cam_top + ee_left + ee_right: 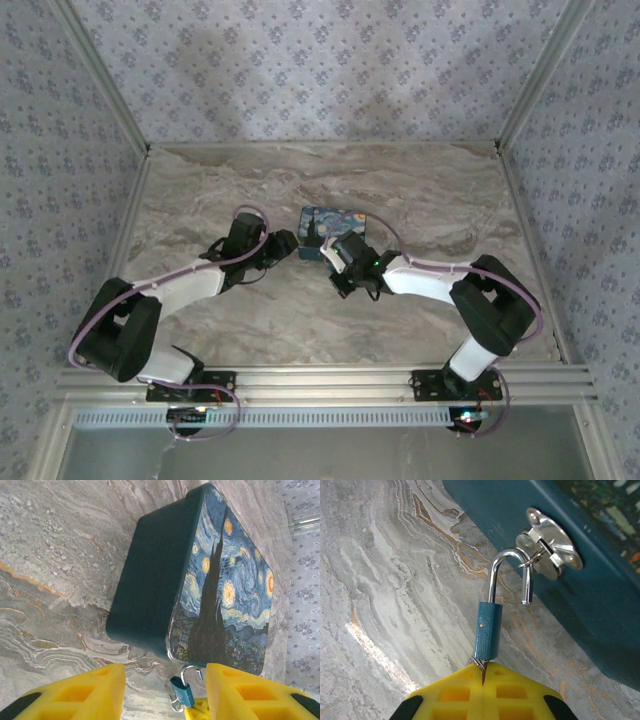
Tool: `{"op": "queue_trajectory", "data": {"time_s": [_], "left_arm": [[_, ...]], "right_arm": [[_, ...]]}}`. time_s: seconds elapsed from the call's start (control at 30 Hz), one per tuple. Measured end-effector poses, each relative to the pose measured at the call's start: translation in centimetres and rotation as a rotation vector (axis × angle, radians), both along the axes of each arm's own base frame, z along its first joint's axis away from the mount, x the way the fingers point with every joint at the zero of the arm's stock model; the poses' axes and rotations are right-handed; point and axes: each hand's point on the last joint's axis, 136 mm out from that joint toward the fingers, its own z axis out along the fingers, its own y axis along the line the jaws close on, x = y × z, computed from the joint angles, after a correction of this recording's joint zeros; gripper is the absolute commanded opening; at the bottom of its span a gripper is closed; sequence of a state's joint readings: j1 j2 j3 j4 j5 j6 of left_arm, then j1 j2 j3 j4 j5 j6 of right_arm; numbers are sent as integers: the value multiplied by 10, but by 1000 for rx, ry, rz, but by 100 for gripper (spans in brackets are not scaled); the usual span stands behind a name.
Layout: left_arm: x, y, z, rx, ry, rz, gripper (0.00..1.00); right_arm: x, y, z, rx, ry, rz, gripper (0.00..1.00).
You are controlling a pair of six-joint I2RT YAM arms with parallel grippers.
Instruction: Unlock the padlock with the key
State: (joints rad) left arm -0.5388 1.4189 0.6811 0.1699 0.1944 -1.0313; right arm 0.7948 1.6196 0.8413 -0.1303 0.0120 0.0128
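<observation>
Right fingers [455, 692] are gripping the key [478, 663] at the base of the padlock [487, 630]. The padlock's long axis is pointing straight away from them toward the hasp [551, 550] of the box [150, 575], which is resting on the counter [50, 555]. One leg of the shackle [505, 560] is hanging free. Left fingers [85, 695], parted, are flanking the padlock without touching.

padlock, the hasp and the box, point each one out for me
padlock [487, 630]: right wrist view, on its blue body.
hasp [559, 547]: right wrist view, on its silver plate.
box [150, 580]: left wrist view, on its dark side wall.
</observation>
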Motion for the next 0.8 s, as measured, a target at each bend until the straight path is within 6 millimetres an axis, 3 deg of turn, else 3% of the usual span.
{"op": "queue_trajectory", "data": {"time_s": [0.2, 0.43, 0.8], "left_arm": [[4, 2, 0, 16, -1, -2, 46], [13, -3, 3, 54, -4, -28, 54], [23, -8, -15, 130, 46, -61, 51]], "right_arm": [[0, 1, 0, -1, -3, 5, 0], [-9, 5, 3, 7, -10, 32, 0], [-17, 17, 6, 30, -26, 77, 0]]}}
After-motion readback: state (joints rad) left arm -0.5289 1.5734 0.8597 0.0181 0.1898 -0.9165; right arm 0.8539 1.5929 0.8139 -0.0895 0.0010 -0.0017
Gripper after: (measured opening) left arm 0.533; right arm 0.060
